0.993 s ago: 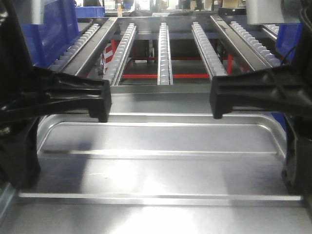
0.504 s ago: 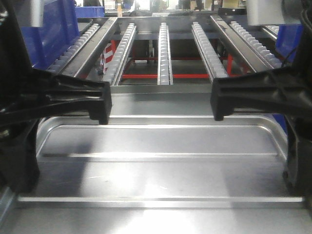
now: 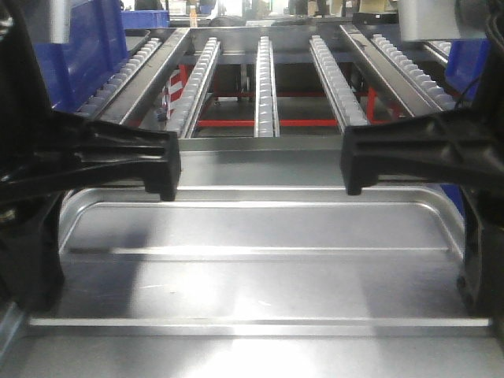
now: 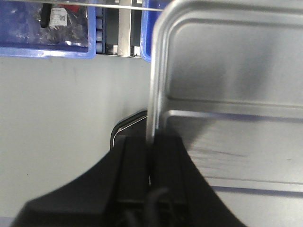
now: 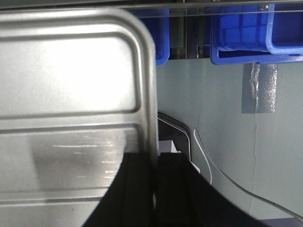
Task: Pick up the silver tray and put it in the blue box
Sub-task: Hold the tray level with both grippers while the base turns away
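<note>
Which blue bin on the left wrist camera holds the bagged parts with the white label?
The blue bin at top left, apart from the silver tray. The other blue bin shows only a sliver behind the tray's corner, contents hidden.

The right gripper clamps the silver tray by its side rim, with blue bins beyond the tray.

the silver tray was smooth, glossy metal, the left pincer and right pincer matt black plastic, the desk matt grey.
</note>
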